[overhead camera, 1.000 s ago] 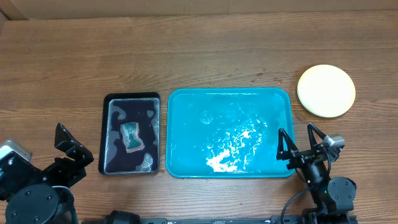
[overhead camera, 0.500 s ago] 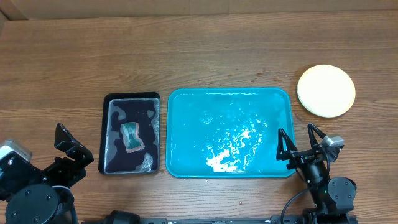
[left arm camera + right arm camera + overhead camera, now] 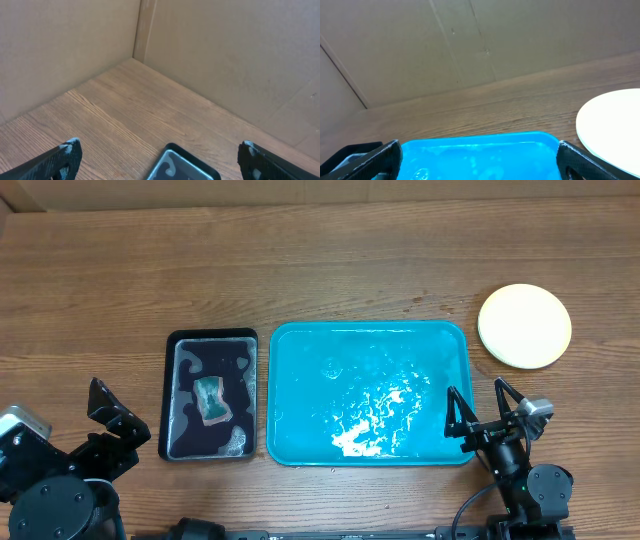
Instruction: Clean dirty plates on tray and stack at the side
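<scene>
Overhead view: the glossy, wet, round-cornered tray (image 3: 368, 327) is being seen at centre, the round plate (image 3: 524, 326) at 2 o'clock, apart. Left gripper (image 3: 115, 412) and right gripper (image 3: 475, 402) are being held wide, empty.

Wooden table (image 3: 320, 260), black tray (image 3: 212, 335) left, turquoise tray (image 3: 300, 380) centre, pale plate (image 3: 524, 326) right

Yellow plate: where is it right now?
Overhead, the yellow plate sits on the wooden table at the right, just past the upper right corner of the turquoise tray, not on it.
</scene>
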Controlling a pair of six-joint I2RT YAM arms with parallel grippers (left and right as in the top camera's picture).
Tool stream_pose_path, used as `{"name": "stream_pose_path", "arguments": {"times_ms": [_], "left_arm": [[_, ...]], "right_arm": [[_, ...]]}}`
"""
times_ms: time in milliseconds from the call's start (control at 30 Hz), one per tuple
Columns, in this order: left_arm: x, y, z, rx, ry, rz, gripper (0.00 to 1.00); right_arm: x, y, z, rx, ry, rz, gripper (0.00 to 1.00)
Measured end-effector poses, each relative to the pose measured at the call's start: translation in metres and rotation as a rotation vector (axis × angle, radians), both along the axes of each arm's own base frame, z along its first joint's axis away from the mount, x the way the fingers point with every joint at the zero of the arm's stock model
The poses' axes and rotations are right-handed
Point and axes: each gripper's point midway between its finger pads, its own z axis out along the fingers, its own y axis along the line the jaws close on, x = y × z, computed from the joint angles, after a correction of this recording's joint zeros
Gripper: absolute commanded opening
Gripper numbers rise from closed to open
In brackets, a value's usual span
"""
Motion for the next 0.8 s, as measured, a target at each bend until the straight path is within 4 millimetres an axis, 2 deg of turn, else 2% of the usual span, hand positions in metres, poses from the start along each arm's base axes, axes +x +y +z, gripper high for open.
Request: {"name": "stream_pose_path", "arguments": {"times_ms": [500, 700, 800], "left_arm": [[0.000, 0.000, 0.000, 0.000, 0.001, 0.000, 1.00], [-0.006, -0.002, -0.018, 0.010, 0.090, -0.023, 1.00], [-0.005, -0.004, -0.021, -0.010, 0.097, -0.033, 1.00]], "right_arm": [[0.000, 0.000, 0.000, 0.000, 0.000, 0.000, 1.00], [0.000, 0.000, 0.000, 0.000, 0.000, 0.001, 1.00], [0.000, 0.000, 0.000, 0.000, 0.000, 0.000, 1.00]]}}
